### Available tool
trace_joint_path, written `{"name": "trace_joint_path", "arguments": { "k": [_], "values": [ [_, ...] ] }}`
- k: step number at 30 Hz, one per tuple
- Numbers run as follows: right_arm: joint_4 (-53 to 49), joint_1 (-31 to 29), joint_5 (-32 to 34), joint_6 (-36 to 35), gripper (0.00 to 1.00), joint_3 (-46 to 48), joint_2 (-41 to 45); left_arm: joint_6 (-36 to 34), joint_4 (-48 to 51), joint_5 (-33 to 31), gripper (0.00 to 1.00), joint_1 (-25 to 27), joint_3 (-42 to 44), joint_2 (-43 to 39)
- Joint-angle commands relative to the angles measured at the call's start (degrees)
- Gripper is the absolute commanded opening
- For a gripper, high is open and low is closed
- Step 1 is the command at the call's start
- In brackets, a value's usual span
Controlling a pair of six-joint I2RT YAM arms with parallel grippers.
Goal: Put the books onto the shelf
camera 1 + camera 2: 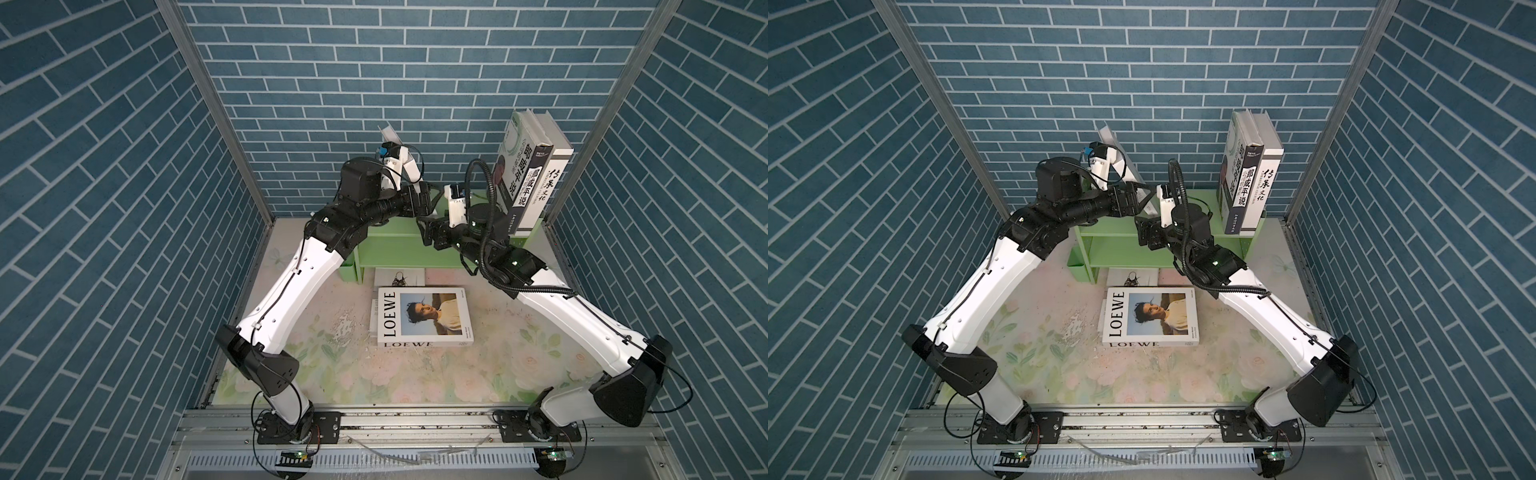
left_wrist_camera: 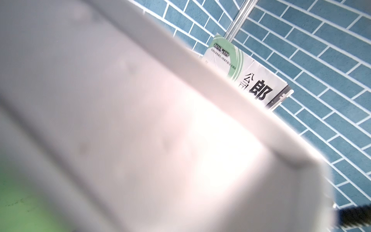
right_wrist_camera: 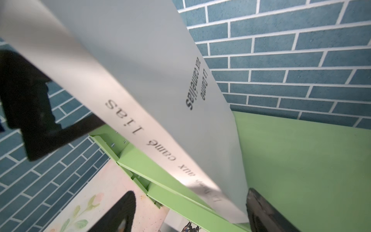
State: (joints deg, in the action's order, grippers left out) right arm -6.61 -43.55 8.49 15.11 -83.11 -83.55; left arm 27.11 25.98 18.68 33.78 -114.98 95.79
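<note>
A white book titled "La dame aux camélias" (image 3: 160,80) stands tilted on the top of the green shelf (image 3: 301,170), its upper corner showing in a top view (image 1: 1112,143). My right gripper (image 3: 189,193) is open around the book's lower corner, one finger close to the cover, the other clear of the spine. My left gripper (image 1: 1144,199) is at the book's spine side and looks open. Its wrist view is filled by the blurred book (image 2: 140,120), and its fingers are hidden there. A LOEWE book (image 1: 422,316) lies flat on the table.
Two books (image 1: 536,174) stand upright at the shelf's right end, also in the left wrist view as a cover with green print (image 2: 251,80). A thin booklet (image 1: 399,276) lies on the table at the shelf's foot. Blue brick walls close in on three sides.
</note>
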Motion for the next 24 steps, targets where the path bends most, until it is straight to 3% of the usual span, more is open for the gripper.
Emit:
{"name": "trace_joint_path", "arguments": {
  "k": [1, 8, 11, 17, 24],
  "values": [
    [6.3, -0.7, 2.3, -4.9, 0.85, 0.9, -1.0, -1.0, 1.3, -0.7, 0.98, 0.1, -2.6, 1.8],
    [14.9, -1.7, 12.2, -15.4, 0.83, 3.2, -1.8, -0.5, 4.0, -2.1, 0.98, 0.2, -7.9, 5.9],
    [12.7, -1.7, 14.6, -18.2, 0.82, 1.5, -1.2, 1.6, 5.4, -4.7, 0.98, 0.0, -9.3, 7.3],
    [9.2, -1.6, 15.0, -11.5, 0.82, 7.2, 5.6, 6.6, 3.9, -8.6, 0.98, -0.3, -5.5, 6.3],
    [8.4, -1.6, 22.4, -6.7, 0.84, 12.4, 14.0, 6.7, 4.6, -13.3, 0.98, -1.9, -2.2, 4.4]
  ]
}}
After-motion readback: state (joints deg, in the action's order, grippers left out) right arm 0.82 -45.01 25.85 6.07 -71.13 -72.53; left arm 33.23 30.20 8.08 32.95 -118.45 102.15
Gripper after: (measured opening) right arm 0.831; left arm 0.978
